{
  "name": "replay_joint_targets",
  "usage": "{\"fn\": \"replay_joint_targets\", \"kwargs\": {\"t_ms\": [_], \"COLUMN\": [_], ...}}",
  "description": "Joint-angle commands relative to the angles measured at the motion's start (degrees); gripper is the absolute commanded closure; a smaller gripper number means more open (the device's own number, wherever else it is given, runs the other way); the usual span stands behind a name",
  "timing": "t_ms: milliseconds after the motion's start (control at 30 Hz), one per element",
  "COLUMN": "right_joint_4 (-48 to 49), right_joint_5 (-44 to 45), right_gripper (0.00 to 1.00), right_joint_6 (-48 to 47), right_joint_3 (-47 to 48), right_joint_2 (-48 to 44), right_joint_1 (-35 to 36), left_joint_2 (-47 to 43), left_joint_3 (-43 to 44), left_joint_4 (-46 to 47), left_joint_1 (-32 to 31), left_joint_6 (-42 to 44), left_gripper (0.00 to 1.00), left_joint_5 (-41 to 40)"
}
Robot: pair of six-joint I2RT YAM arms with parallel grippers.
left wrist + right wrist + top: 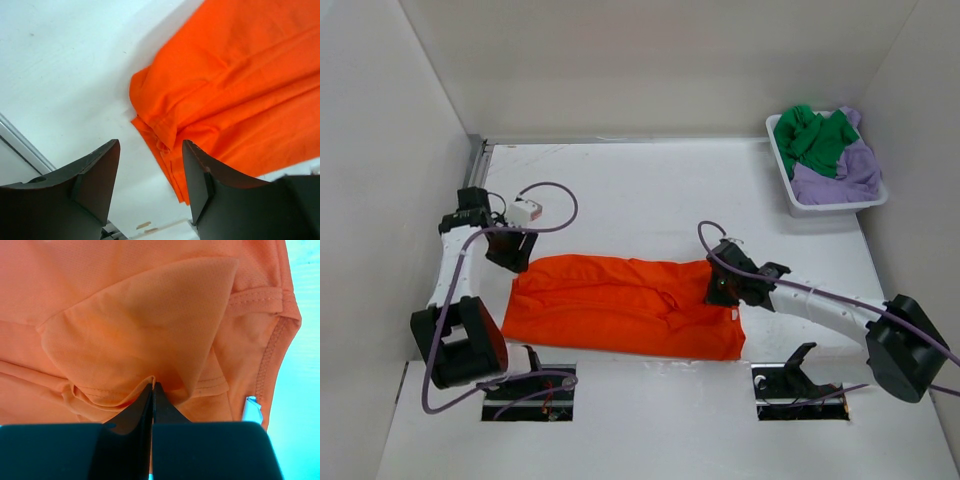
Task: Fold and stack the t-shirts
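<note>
Limp, light, thin orange t-shirt (625, 305) — my right pincer (152, 387) clamps raised fold; left pincer (151, 146) open, empty — best hold: stitched corners.

Wide white tabletop (650, 190) lies open beyond the flat bright orange cloth t-shirt (610, 305). The left gripper (512, 255) and right gripper (722, 290) block its two ends; a heaped white plastic basket (835, 208) fills the far right corner, white walls (380, 200) hem three sides

Bright, even light (soft shadows), mostly sharp.
</note>
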Motion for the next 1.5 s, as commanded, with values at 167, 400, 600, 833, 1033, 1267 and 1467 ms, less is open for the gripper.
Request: {"fn": "replay_joint_targets", "kwargs": {"t_ms": [167,400,600,833,1033,1267,1467], "right_joint_4": [3.7,3.7,3.7,3.1,2.8,2.0,2.8], "right_joint_5": [0.3,0.1,0.1,0.1,0.1,0.1,0.1], "right_gripper": [1.00,1.00,1.00,1.00,1.00,1.00,1.00], "right_joint_6": [-0.2,-0.7,-0.8,-1.8,-4.2,-6.2,-5.0], "right_joint_3": [-0.5,-0.4,-0.6,-0.1,2.0,4.4,3.3], "right_joint_2": [0.7,1.4,1.1,0.1,-3.7,-3.5,-2.8], "right_joint_1": [0.4,0.1,-0.4,-1.8,-6.7,-8.4,-8.3], "left_joint_2": [11.1,17.0,13.2,9.7,8.4,9.7,12.0], "left_joint_3": [-0.2,0.7,-2.3,1.0,6.0,7.2,4.3], "left_joint_4": [4.6,4.5,5.7,5.8,6.3,5.1,4.8], "left_joint_1": [-2.2,-3.4,-7.4,-7.4,-7.5,-8.2,-8.9], "left_joint_6": [-9.0,-12.6,-11.6,-10.8,-9.4,-8.5,-9.4], "left_gripper": [0.45,0.51,0.83,0.96,0.91,0.85,0.78], "left_joint_5": [-7.9,-9.8,-10.7,-10.6,-9.8,-7.8,-6.6]}}
